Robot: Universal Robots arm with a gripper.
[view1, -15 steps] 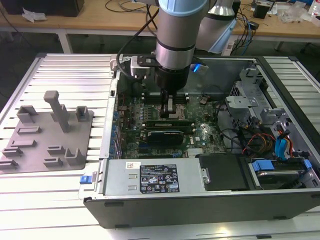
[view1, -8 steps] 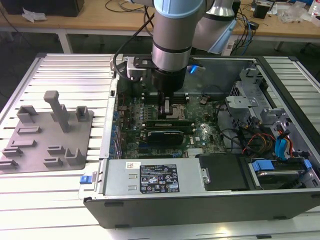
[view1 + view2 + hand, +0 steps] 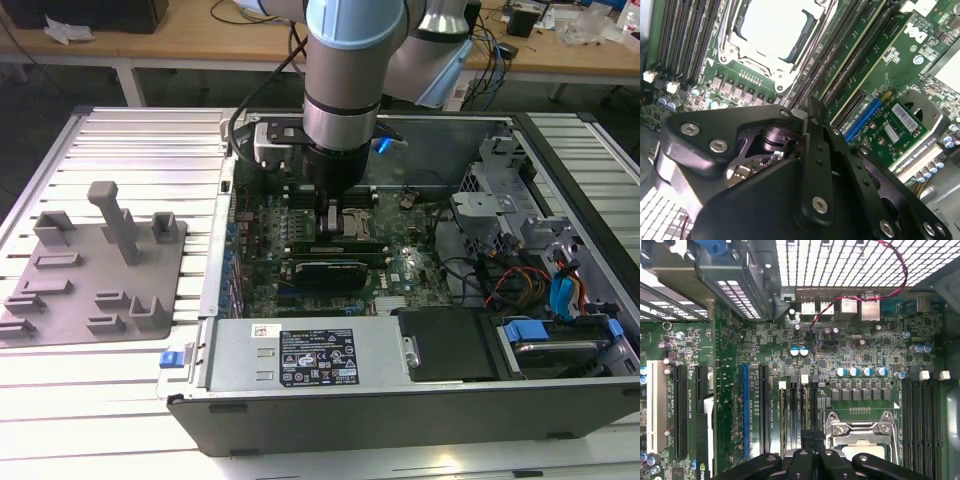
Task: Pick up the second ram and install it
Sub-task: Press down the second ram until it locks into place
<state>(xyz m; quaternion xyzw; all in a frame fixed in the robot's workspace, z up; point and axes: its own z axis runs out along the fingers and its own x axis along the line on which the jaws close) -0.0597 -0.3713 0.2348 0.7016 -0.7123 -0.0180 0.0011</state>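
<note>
In the exterior view my gripper [image 3: 331,222] reaches down into the open computer case [image 3: 400,400], beside the CPU socket [image 3: 354,214]. Its black fingers [image 3: 815,165] stand together, shut on the top edge of the second ram [image 3: 362,246]. The ram is a thin green stick standing on edge along a black memory slot [image 3: 790,412]. In both wrist views the gripper [image 3: 807,107] [image 3: 810,449] sits over the slots next to the socket [image 3: 772,30] [image 3: 860,440]. The stick itself is only partly hidden under the fingers there.
A grey fixture plate [image 3: 95,265] with upright blocks lies on the slatted table at the exterior view's left. Inside the case are a graphics card [image 3: 325,272], the power supply [image 3: 300,355], drive cages and cables [image 3: 540,280]. A red wire [image 3: 890,275] loops near the rear ports.
</note>
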